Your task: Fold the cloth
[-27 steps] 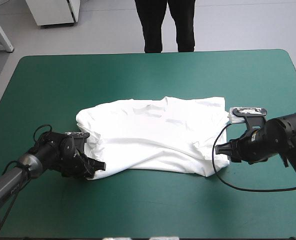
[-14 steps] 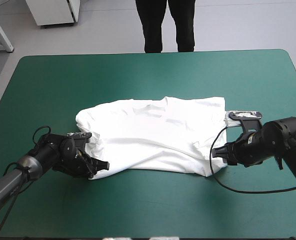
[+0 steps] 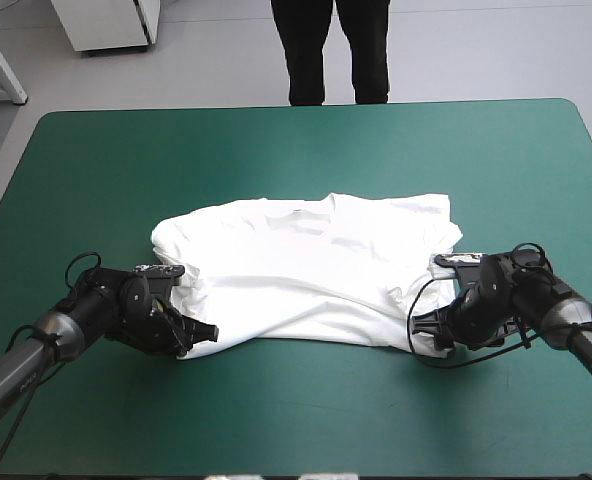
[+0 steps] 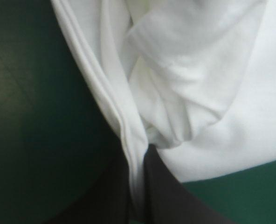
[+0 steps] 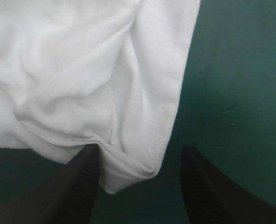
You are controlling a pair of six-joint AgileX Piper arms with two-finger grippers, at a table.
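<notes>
One change: right gripper nearer the T-shirt, fingers apart; left gripper tight on it.

- Robot lab or test room, going by the rig and the bare furnishing.
- Table with a plain teal-green cover and rounded corners fills most of the high view.
- Two black robot arms work over the table: left arm comes in at 8 o'clock, right arm at 4 o'clock.
- White T-shirt lies at table centre between the arms.
- Floor beyond the far edge, 12 o'clock: pale grey, smooth, institutional look.
- White cabinet stands on that floor at 11 o'clock.
- White frame leg slants at 10 o'clock, like bench or stand furniture.
</notes>
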